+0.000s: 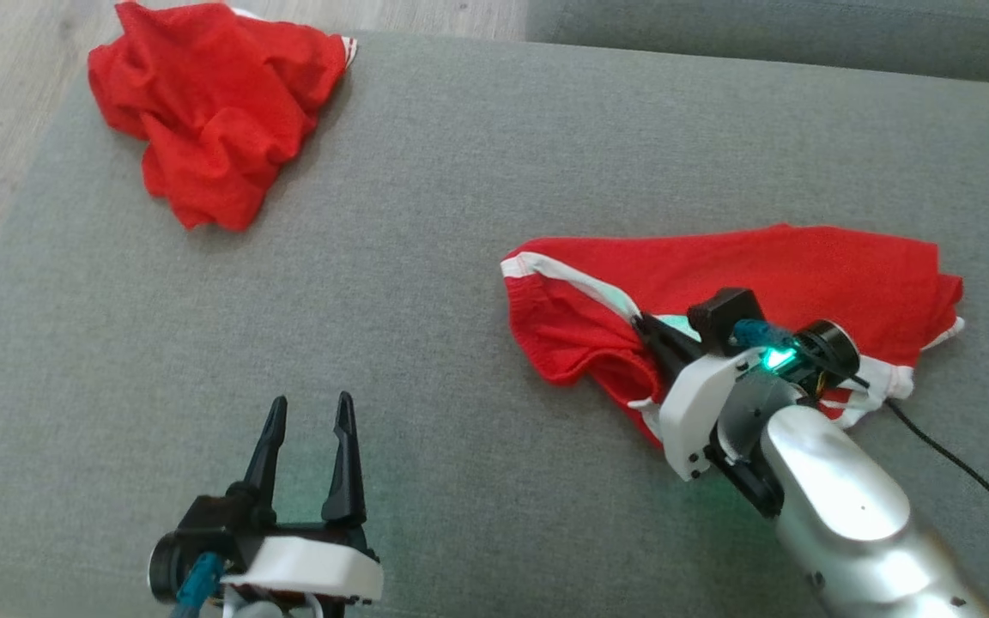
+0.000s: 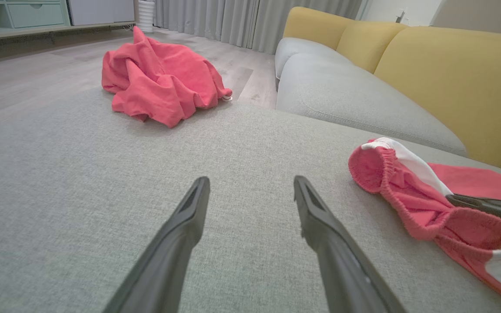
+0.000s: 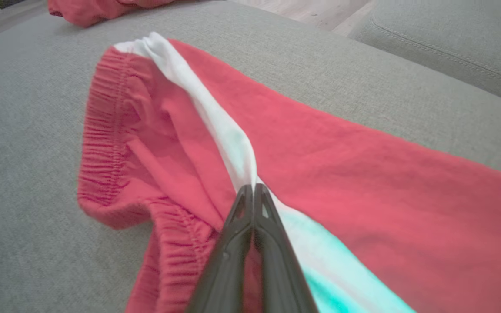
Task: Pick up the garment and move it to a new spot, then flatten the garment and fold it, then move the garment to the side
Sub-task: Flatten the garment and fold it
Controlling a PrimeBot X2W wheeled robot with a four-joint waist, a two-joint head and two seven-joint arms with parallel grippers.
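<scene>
We find the red shorts [image 1: 769, 275] spread on the right half of the grey upholstered seat [image 1: 460, 154], with the elastic waistband [image 3: 98, 143] toward its middle. Our right gripper [image 1: 642, 322] comes in low from the lower right, forearm slanting up-left, fingers pinched onto the white side stripe [image 3: 215, 117]. Our left gripper [image 1: 310, 403] is at lower left, fingers spread, empty. A crumpled red garment [image 1: 211, 103] lies at the far left corner.

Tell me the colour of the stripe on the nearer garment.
White; the stripe shows best in the right wrist view.
</scene>
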